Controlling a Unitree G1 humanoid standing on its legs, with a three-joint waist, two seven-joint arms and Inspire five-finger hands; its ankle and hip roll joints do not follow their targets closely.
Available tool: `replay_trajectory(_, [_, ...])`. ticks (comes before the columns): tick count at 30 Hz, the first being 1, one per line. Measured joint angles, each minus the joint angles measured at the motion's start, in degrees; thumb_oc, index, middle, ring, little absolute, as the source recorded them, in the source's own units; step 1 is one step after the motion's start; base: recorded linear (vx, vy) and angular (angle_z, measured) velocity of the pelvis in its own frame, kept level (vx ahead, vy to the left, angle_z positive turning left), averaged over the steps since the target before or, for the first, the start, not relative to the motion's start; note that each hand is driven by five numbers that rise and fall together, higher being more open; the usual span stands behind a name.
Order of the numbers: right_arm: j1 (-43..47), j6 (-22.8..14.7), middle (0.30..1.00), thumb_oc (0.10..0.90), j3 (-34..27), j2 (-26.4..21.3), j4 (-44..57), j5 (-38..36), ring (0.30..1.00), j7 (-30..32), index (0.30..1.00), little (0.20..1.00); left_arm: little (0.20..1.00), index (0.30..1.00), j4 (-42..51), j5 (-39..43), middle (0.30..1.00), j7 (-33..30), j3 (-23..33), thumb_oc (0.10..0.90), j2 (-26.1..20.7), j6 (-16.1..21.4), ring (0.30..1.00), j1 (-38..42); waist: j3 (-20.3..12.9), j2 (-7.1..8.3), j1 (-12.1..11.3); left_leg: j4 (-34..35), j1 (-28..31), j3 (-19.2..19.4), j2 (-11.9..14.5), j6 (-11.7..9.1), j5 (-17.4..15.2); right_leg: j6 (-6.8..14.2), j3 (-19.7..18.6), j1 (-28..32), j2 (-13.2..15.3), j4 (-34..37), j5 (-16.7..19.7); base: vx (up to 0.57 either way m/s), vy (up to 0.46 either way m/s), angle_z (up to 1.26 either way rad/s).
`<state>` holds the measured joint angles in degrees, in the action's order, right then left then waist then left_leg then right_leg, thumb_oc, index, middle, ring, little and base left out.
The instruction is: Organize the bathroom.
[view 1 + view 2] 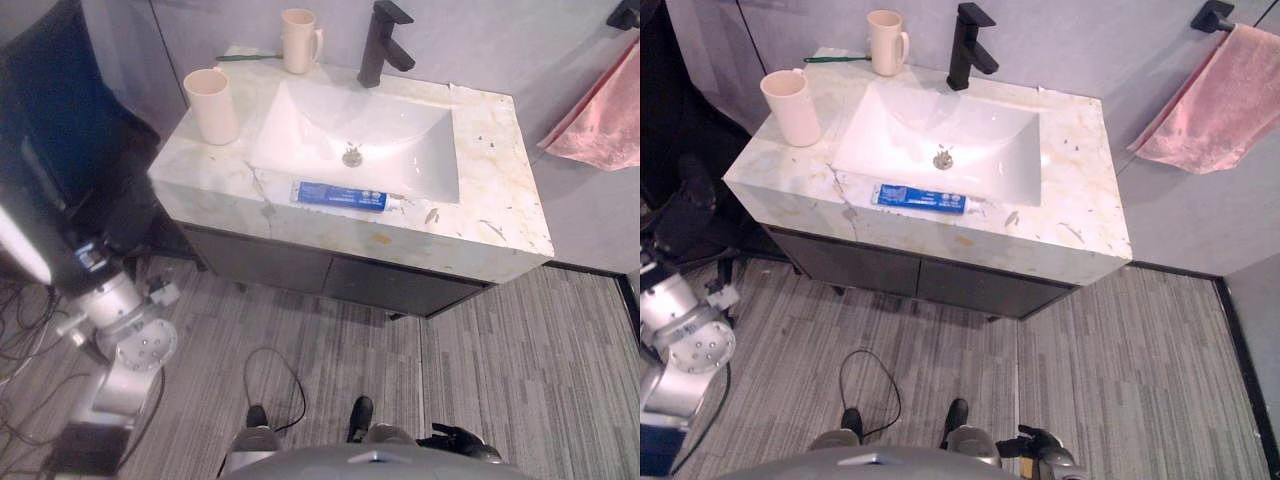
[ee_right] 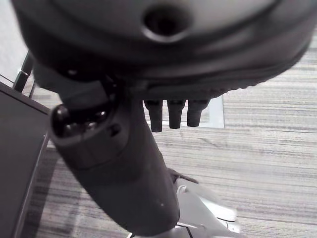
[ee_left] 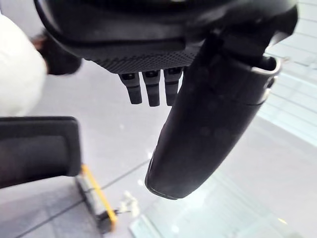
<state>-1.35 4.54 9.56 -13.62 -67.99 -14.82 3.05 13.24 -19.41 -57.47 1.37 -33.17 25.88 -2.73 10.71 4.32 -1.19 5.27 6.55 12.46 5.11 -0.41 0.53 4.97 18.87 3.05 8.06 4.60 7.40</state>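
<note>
Partly, pink towel (image 1: 1206,105) cut off at frame edge; green toothbrush (image 1: 248,57) half hidden behind rear cup (image 1: 300,40); toothpaste tube (image 1: 342,196) laid along sink (image 1: 400,170) front rim; front cup (image 1: 212,106) stood near countertop (image 1: 500,215) left edge; left hand (image 3: 148,88) and right hand (image 2: 171,114) held with fingers straight, nothing gripped.

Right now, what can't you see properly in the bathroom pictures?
- Insides of both cups: hidden by their own walls from the eye views.
- Toothbrush: its head is too small to tell.
- Pink towel: cut off by the picture edge.
- Left hand and right hand: fingertips only, holding nothing.
</note>
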Motion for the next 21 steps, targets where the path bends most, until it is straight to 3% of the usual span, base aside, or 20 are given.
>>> replay_trajectory(8, [-0.07,-0.38,0.900,0.800,0.73,-0.13,-1.02,0.07,0.900,0.27,0.900,0.900,0.900,0.900,3.75,2.47,0.900,13.39,-1.24,0.800,-10.48,-8.50,0.900,9.26,-2.00,-0.88,2.58,0.01,0.15,0.09,0.04,-0.22,0.09,0.12,-0.35,0.00,-0.02,0.01,-0.07,0.00,0.004,0.00])
replay_trajectory(10, [0.20,-0.21,0.900,0.800,1.84,-0.24,-0.95,0.87,0.900,0.28,0.900,0.900,0.900,0.900,5.16,8.50,0.900,21.71,-1.48,0.800,-17.92,-12.96,0.900,15.06,-3.00,-0.98,3.18,0.01,0.38,0.20,0.05,0.18,0.41,0.13,-0.44,0.13,-0.05,0.00,-0.04,0.00,0.011,-0.03])
replay_trajectory(11, [-0.07,-0.25,0.900,0.800,1.81,-0.62,-0.82,1.08,0.900,0.39,0.900,0.900,0.900,0.900,5.16,10.66,0.900,24.39,-1.37,0.800,-19.25,-14.13,0.900,16.99,-3.88,-1.54,3.44,0.02,0.35,0.35,-0.02,0.04,0.31,0.16,-0.54,0.18,0.07,0.01,-0.04,0.00,0.024,-0.06])
replay_trajectory(14, [-0.04,0.43,0.900,0.800,2.27,-1.33,-0.95,1.54,0.900,0.38,0.900,0.900,0.900,0.900,5.32,16.53,0.900,32.61,-1.24,0.800,-20.89,-17.05,0.900,18.65,-5.00,-2.72,3.68,0.03,0.99,0.59,-0.30,-0.21,0.14,0.23,-0.88,0.55,0.28,0.01,-0.08,-0.01,0.028,-0.06])
replay_trajectory(16, [-0.07,0.98,0.900,0.800,2.30,-1.82,-1.17,2.53,0.900,0.28,0.900,0.900,0.900,0.900,5.00,21.60,0.900,42.19,-1.56,0.800,-21.68,-20.34,0.900,18.75,-5.86,-3.33,3.78,0.03,1.05,0.66,-0.41,-0.21,0.14,0.28,-1.08,0.48,0.36,0.01,-0.05,0.01,0.036,-0.03])
replay_trajectory(18, [0.14,1.22,0.900,0.800,2.31,-2.00,-1.20,2.87,0.900,0.30,0.900,0.900,0.900,0.900,2.86,25.74,0.900,51.85,-4.84,0.800,-23.89,-24.50,0.900,19.34,-6.30,-3.82,3.96,0.03,1.08,0.69,-0.44,-0.45,-0.01,0.36,-1.21,0.47,0.36,0.04,0.00,0.00,0.000,0.00])
replay_trajectory(19, [0.14,1.22,0.900,0.800,2.31,-2.00,-1.20,2.87,0.900,0.30,0.900,0.900,0.900,0.900,2.86,25.74,0.900,51.85,-4.84,0.800,-23.89,-24.50,0.900,19.34,-6.30,-3.82,3.96,0.03,1.08,0.69,-0.44,-0.45,-0.01,0.36,-1.21,0.47,0.36,0.04,0.00,0.02,0.013,-0.04])
replay_trajectory(20, [0.50,1.52,0.900,0.800,2.30,-2.05,-1.56,3.22,0.900,0.11,0.900,0.900,0.900,0.900,-0.81,28.19,0.900,57.56,-9.74,0.800,-26.87,-27.40,0.900,21.45,-6.39,-3.82,4.09,0.04,1.12,0.78,-0.39,-0.46,-0.02,0.46,-1.49,0.43,0.30,0.33,0.03,0.03,0.016,-0.05])
replay_trajectory(21, [0.75,1.69,0.900,0.800,2.30,-2.06,-1.56,3.24,0.900,0.04,0.900,0.900,0.900,0.900,-2.39,28.64,0.900,59.47,-10.61,0.800,-27.43,-27.80,0.900,21.40,-6.41,-3.87,4.37,0.04,1.13,0.85,-0.40,-0.46,-0.02,0.47,-1.61,0.38,0.30,0.34,0.04,0.04,0.023,-0.08])
